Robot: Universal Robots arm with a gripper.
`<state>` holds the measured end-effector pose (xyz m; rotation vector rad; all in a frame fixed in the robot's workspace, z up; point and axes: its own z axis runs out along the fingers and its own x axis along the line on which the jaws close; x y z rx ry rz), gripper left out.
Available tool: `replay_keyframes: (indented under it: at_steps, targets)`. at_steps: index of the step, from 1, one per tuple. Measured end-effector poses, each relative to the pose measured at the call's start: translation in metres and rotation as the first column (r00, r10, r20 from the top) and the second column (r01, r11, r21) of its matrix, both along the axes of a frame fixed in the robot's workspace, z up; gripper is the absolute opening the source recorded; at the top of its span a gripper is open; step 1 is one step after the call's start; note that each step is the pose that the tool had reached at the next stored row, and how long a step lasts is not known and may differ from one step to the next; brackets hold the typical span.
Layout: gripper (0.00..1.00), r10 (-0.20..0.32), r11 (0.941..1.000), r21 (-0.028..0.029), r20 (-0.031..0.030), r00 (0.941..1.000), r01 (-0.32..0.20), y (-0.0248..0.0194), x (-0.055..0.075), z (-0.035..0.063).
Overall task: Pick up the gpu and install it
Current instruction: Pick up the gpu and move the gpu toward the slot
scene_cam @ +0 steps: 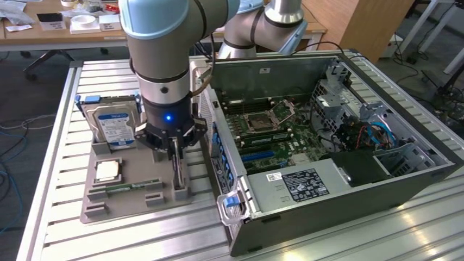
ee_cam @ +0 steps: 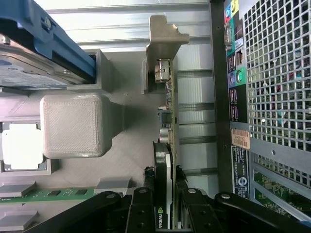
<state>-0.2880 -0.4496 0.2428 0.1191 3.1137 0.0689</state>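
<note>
Ribbed aluminium table carries a grey printed tray beside an open computer case, whose motherboard lies exposed.

The gpu is in the slot at the tray's edge nearest the case. It stands on its long edge, with its flat faces vertical. Its long axis runs along the tray, roughly parallel to the case's rear panel. The end with the bracket points toward the part of the tray that holds the hard drive.

Seen edge-on from the wrist view, the gpu is a thin dark board with a greenish edge. Small metal parts and a connector sit along it, the bracket is pale and stepped, and a logo shows between the fingers.

The gripper comes straight down over the card. Its black fingers are clamped on both faces, so it is grasping the gpu at the end away from the bracket.

Also on the tray are a processor and a green memory stick.
</note>
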Motion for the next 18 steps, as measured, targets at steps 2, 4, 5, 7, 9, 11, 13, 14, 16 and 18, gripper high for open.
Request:
replay_keyframes:
  at_steps: [2, 4, 5, 7, 9, 11, 13, 14, 16, 18]
  targets:
    - [0.27, 0.000, 1.0000, 0.0000, -0.0001, 1.0000, 0.000, 0.0000, 0.000, 0.0035]
    - [0.27, 0.000, 1.0000, 0.0000, -0.0001, 1.0000, 0.000, 0.0000, 0.000, 0.0068]
    - [0.27, 0.000, 1.0000, 0.0000, -0.0001, 1.0000, 0.000, 0.0000, 0.000, 0.0085]
    - [0.27, 0.000, 1.0000, 0.0000, 0.0000, 1.0000, 0.000, 0.0000, 0.000, 0.0123]
    - [0.27, 0.000, 1.0000, 0.0000, 0.0001, 1.0000, 0.000, 0.0000, 0.000, 0.0159]
    - [0.27, 0.000, 1.0000, -0.0001, -0.0001, 1.0000, 0.000, 0.0000, 0.000, 0.0197]
    - [0.27, 0.000, 1.0000, 0.0001, 0.0000, 1.0000, 0.000, 0.0000, 0.000, 0.0234]
    - [0.27, 0.000, 1.0000, 0.0000, -0.0001, 1.0000, 0.000, 0.0000, 0.000, 0.0253]
    - [0.27, 0.000, 1.0000, 0.0000, 0.0000, 1.0000, 0.000, 0.0000, 0.000, 0.0291]
    - [0.27, 0.000, 1.0000, 0.0000, 0.0000, 1.0000, 0.000, 0.0000, 0.000, 0.0329]
